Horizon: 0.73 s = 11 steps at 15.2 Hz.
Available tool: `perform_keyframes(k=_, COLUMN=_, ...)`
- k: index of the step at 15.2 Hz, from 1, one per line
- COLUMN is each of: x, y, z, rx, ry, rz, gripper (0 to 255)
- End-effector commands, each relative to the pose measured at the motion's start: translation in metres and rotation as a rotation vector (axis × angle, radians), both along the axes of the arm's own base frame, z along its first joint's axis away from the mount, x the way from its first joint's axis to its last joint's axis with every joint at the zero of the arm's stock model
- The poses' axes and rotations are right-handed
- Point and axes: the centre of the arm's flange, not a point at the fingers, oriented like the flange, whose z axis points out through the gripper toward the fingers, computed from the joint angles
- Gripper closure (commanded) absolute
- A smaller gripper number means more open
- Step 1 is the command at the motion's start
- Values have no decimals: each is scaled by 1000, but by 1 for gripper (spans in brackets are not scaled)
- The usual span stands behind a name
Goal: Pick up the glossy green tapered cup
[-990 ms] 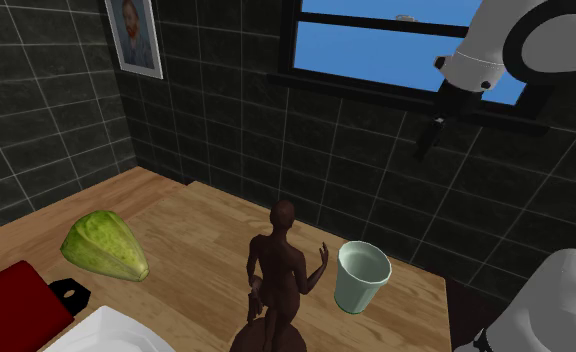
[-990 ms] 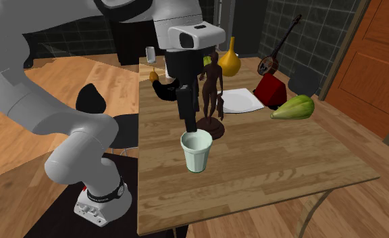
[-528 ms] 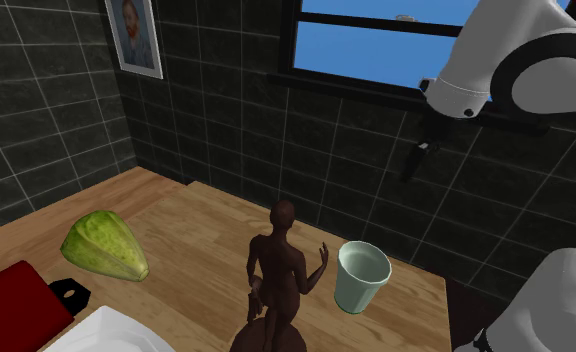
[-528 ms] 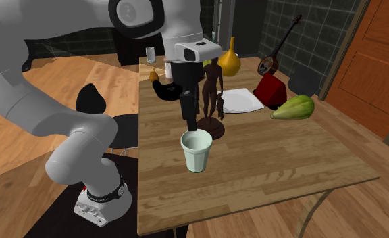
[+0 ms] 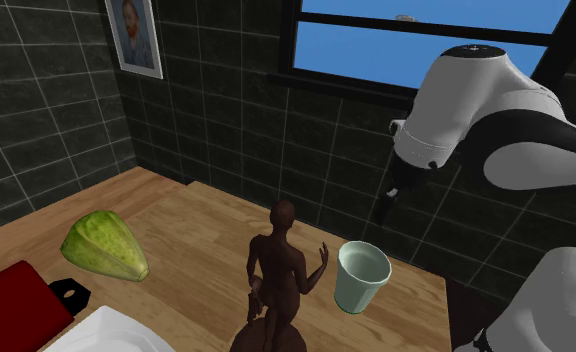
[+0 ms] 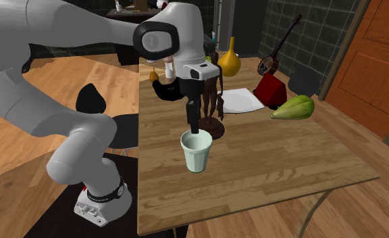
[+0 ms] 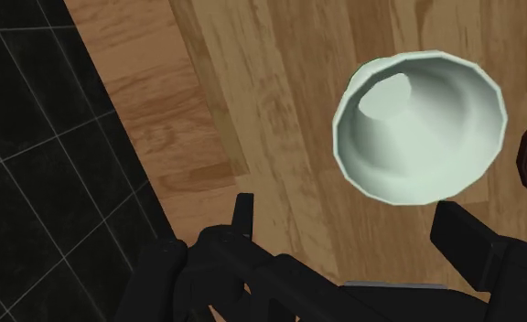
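Cup (image 6: 196, 154): pale green, upright, near one long edge of the tabletop (image 6: 288, 162).
Gripper (image 6: 194, 126): fingers wide apart, empty, seemingly just above the cup's rim.

White arm (image 6: 71, 40), black end effector (image 6: 194, 127).
Its rounded, glossy links met at dark joints (image 6: 156, 40); a black band ringed the pale base (image 6: 104, 197).

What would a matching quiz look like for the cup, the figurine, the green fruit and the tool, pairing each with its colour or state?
Column one:
1 cup
2 figurine
3 green fruit
4 tool

Column two:
A dark brown, standing
B open, in the air
C pale green, upright, empty
D yellow-green, lying down

Pairs: 1-C, 2-A, 3-D, 4-B
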Motion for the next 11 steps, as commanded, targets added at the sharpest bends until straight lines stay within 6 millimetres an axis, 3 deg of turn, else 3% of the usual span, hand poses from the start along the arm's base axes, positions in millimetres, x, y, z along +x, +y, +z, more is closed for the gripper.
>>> perform_keyframes(k=1, x=-4, y=20, z=-19, rx=-7, ry=1, rz=-6, gripper=0)
perform_keyframes(k=11, x=-14, y=113, z=-106, rx=-41, ry=15, rz=-28, gripper=0)
